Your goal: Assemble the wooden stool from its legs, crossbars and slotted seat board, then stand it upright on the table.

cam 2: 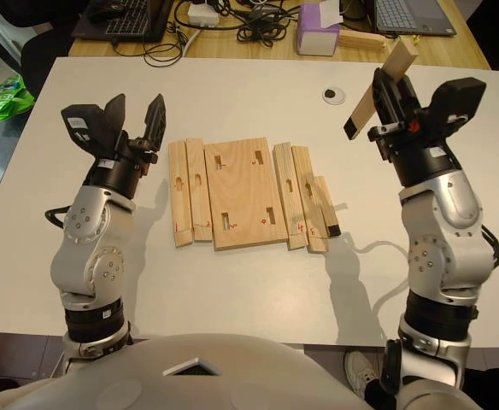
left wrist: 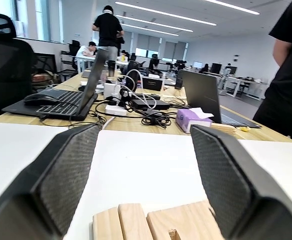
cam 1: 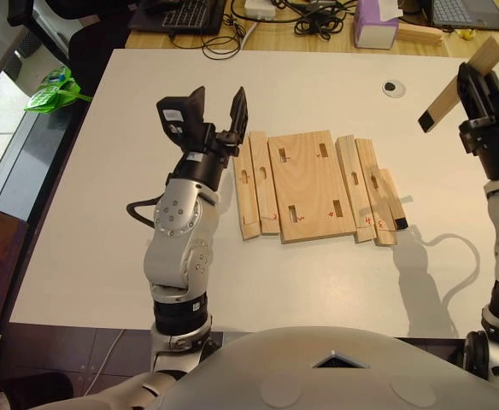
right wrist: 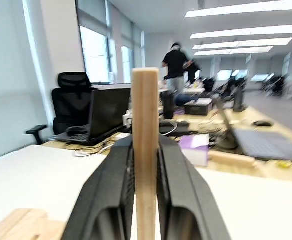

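The slotted seat board [cam 2: 243, 192] lies flat in the middle of the white table [cam 2: 232, 94]. Two slotted wooden legs [cam 2: 189, 191] lie side by side against its left edge, and two more legs [cam 2: 294, 195] lie along its right edge with a short black-tipped crossbar [cam 2: 325, 208] beside them. My left gripper [cam 2: 135, 120] hovers open just left of the left legs, fingers [left wrist: 66, 182] spread above the wood ends [left wrist: 131, 223]. My right gripper [cam 2: 389, 101] is raised high at the right, shut on a black-tipped wooden crossbar [cam 2: 381, 79], which stands between the pads [right wrist: 145, 165].
A small white disc [cam 2: 332, 94] with a black spot sits on the table at the back right. Behind the far edge is a desk with a purple tissue box [cam 2: 319, 29], cables, laptops and a spare wooden piece [cam 2: 362, 40]. A green bag [cam 2: 2, 94] lies off the table's left side.
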You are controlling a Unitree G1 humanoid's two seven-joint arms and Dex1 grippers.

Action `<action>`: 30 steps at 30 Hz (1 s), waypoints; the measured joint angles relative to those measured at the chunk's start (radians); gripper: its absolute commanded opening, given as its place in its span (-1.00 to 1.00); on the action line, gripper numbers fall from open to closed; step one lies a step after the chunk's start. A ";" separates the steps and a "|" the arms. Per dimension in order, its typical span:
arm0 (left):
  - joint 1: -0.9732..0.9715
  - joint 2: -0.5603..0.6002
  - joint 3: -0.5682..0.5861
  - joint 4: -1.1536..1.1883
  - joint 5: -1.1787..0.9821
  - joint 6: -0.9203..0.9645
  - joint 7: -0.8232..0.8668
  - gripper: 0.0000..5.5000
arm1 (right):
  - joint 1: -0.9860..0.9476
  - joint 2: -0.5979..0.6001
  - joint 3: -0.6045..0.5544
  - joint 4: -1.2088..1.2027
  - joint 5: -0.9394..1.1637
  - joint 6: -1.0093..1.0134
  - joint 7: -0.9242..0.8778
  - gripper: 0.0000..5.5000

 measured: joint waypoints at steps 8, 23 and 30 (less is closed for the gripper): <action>0.018 -0.051 -0.002 0.036 0.020 -0.081 0.039 0.22 | -0.029 0.053 -0.142 0.067 0.394 0.188 -0.045 -0.86; -0.020 -0.072 -0.001 0.111 0.037 -0.134 0.044 0.22 | 0.014 0.091 -0.142 0.251 0.321 0.158 0.046 -0.86; -0.036 -0.071 0.000 0.129 0.037 -0.144 0.037 0.22 | 0.034 0.157 -0.059 0.371 0.170 0.064 0.142 -0.86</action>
